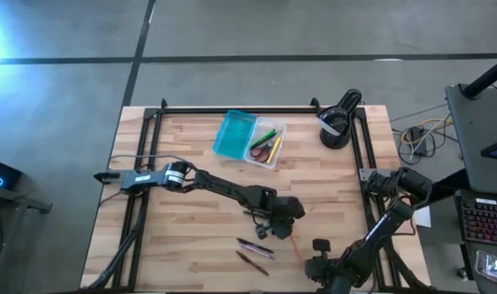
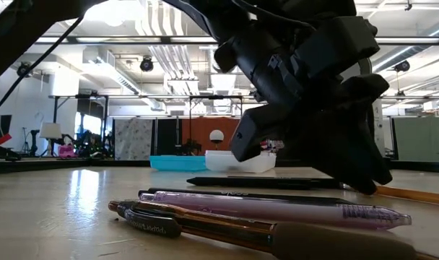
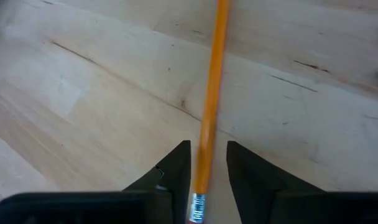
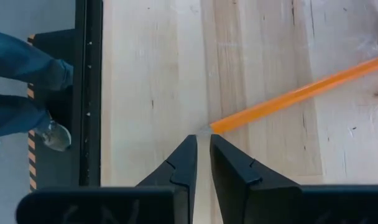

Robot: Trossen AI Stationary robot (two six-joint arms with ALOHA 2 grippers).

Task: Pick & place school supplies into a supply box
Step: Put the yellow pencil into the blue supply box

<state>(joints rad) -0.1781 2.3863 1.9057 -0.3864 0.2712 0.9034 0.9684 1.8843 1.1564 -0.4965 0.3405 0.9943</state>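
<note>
The supply box [image 1: 248,139] lies open near the table's far edge. Its turquoise half [image 1: 234,134] is bare, and its clear half [image 1: 266,145] holds red-handled scissors, a green marker and a pencil. An orange pencil [image 1: 295,245] lies flat on the table near the near edge. My left gripper [image 3: 208,149] is open low over it, one finger on either side near the eraser end [image 3: 198,204]. Two pens [image 1: 255,247] [image 1: 252,261] and a dark pen [image 2: 263,182] lie left of the pencil. My right gripper [image 4: 203,140] waits at the pencil's sharpened tip [image 4: 207,129], fingers almost together. My left gripper comes from above with its fingers [image 3: 176,163] astride the orange pencil [image 3: 209,118] near the eraser end, and the pencil lies flat on the table. Whether a finger touches the pencil, I cannot tell.
A black round device [image 1: 337,122] stands at the far right corner. A dark metal frame [image 1: 364,155] runs along the table's edges. A person's jeans leg and shoe [image 4: 33,81] stand on the floor beyond the table's edge. Bare wood lies between the pens and the box.
</note>
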